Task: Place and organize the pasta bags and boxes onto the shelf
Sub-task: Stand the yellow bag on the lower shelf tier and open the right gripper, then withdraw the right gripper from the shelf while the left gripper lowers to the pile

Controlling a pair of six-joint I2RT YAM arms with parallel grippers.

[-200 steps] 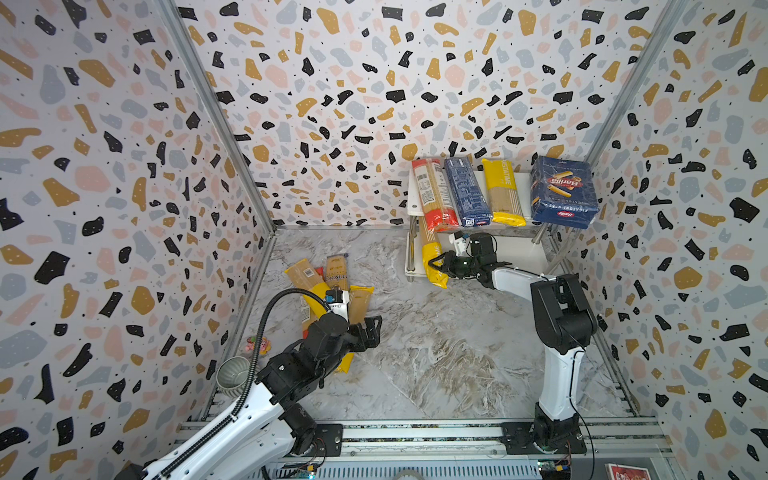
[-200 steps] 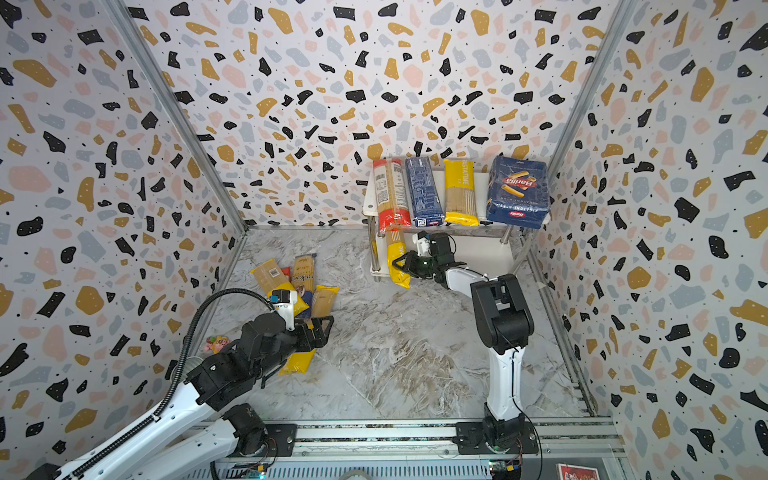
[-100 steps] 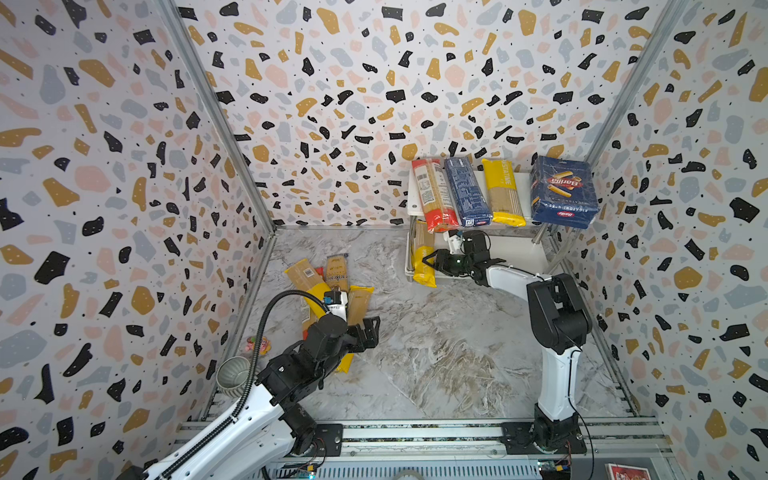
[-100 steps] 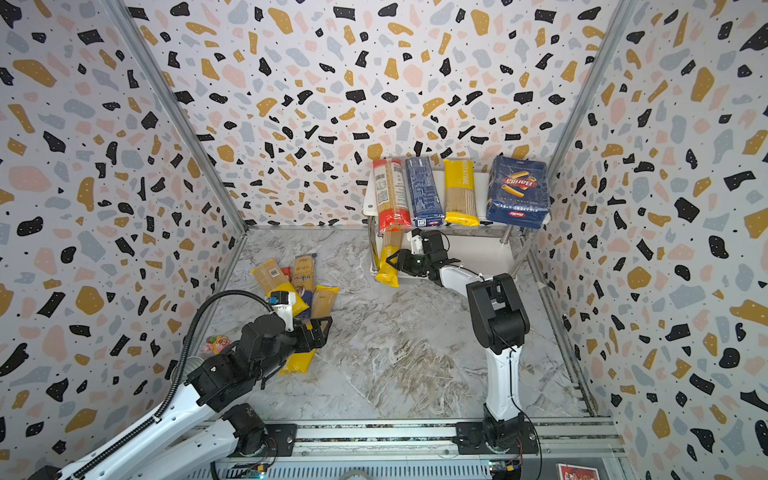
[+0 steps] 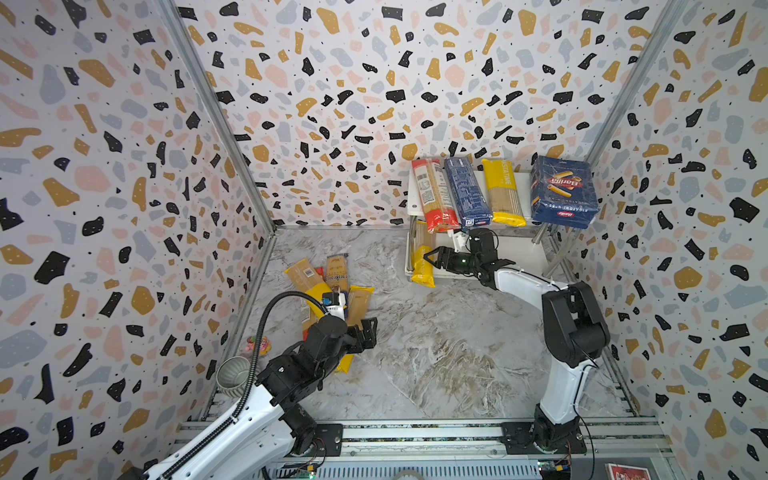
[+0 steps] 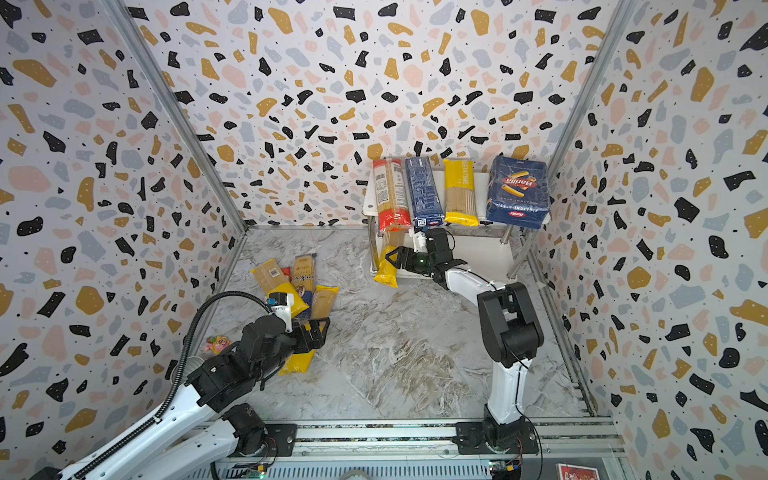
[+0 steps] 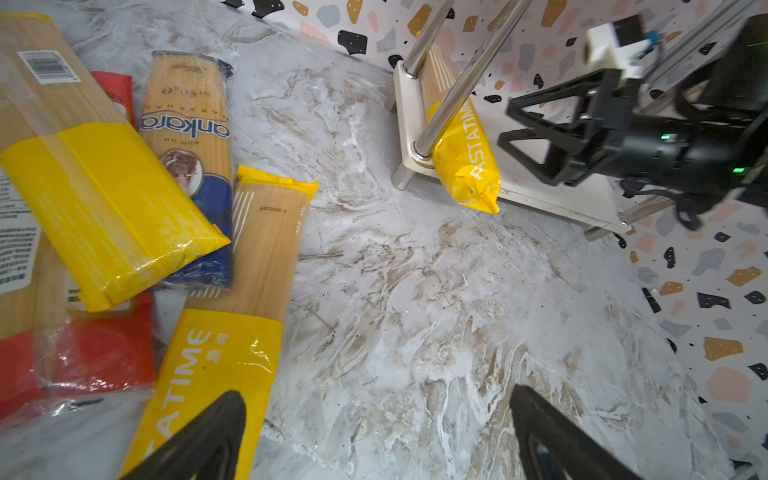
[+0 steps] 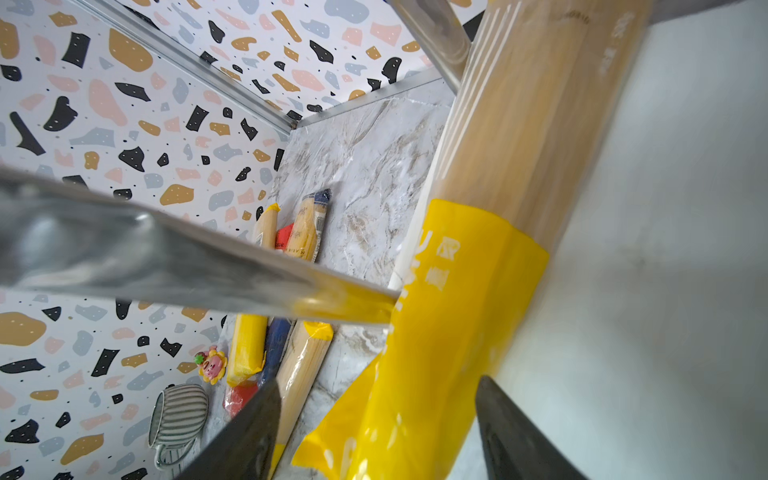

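The shelf (image 5: 524, 195) stands at the back right. Its top board carries a red-ended bag (image 5: 432, 195), the narrow blue box (image 5: 465, 191), a yellow bag (image 5: 503, 191) and the wide Barilla box (image 5: 563, 191). On the lower board (image 5: 523, 257) a yellow PASTATIME bag (image 5: 423, 270) (image 8: 449, 332) lies against the left legs, its end past the front edge. My right gripper (image 5: 430, 260) (image 8: 378, 382) is open, one finger on each side of that bag's yellow end. Several bags (image 5: 328, 286) (image 7: 112, 208) lie piled on the floor at left. My left gripper (image 5: 368, 332) (image 7: 376, 399) hovers open beside them, empty.
A striped mug (image 5: 232, 374) and a small pink toy (image 5: 257, 345) sit in the front left corner. A chrome shelf leg (image 8: 187, 266) crosses close in front of the right wrist camera. Patterned walls close the floor on three sides.
My right gripper has gone from shut to open and let go of the yellow bag, after shifting it left along the lower board. The left arm has not moved.
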